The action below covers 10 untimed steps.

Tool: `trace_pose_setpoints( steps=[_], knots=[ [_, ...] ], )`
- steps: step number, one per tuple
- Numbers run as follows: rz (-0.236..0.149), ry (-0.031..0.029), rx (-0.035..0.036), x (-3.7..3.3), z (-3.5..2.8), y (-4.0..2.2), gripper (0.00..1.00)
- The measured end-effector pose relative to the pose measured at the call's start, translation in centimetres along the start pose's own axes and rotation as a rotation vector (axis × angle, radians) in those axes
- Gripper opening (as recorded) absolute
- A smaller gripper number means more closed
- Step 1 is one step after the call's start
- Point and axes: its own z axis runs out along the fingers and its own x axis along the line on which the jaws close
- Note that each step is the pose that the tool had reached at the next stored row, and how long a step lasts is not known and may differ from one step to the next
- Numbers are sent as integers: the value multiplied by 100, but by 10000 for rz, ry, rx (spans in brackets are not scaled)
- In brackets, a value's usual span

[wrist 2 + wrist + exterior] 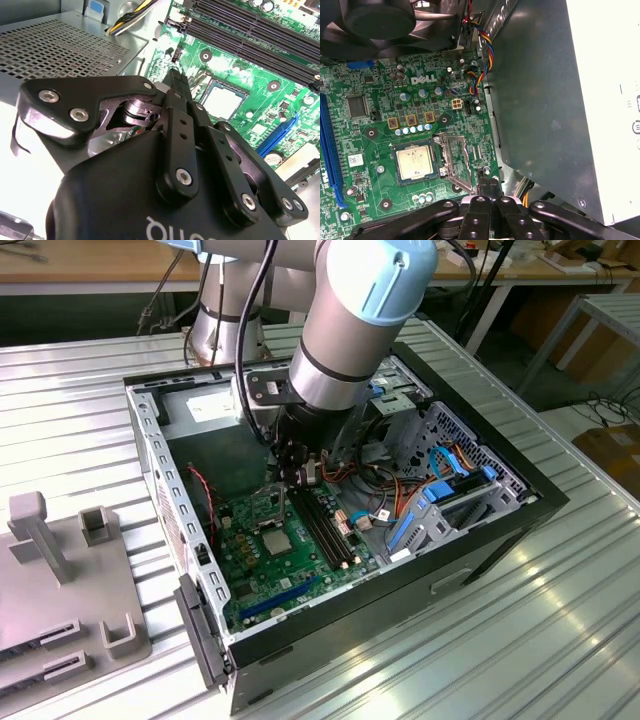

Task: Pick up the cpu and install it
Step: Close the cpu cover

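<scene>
- At lower left of the first wrist view, the cpu (414,163) lies seated in its socket (436,162), load frame swung open beside it.
- The tool (489,186) hovers nearby, fingers pressed together, empty; fingertips in full view.
- The motherboard (300,560) is partly hidden by the arm.

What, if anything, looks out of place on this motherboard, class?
The socket's metal retention frame is swung open beside the cpu, which lies flat and square in the socket, uncovered. The gripper hovers by the frame's edge, jaws shut and empty. Nothing looks spilled or damaged.
</scene>
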Motion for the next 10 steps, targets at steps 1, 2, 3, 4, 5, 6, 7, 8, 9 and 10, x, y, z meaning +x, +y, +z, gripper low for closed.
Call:
trace_pose_setpoints(
  steps=[1, 2, 3, 4, 5, 6, 7, 8, 9, 10],
  knots=[
    [-1, 0, -1, 0, 0, 0, 11],
    [-1, 2, -1, -1, -5, 0, 11],
    [-1, 1, -1, -1, -10, 1, 11],
    [-1, 1, -1, -3, -17, 1, 11],
    [0, 0, 0, -4, -24, 2, 11],
    [0, 1, 0, -5, -32, 2, 11],
    [0, 1, -1, -6, -38, 3, 11],
    [-1, 0, -1, -7, -41, 3, 11],
    [0, -2, 0, -7, -44, 3, 11],
    [-1, -1, -1, -8, -49, 3, 11]
  ],
)
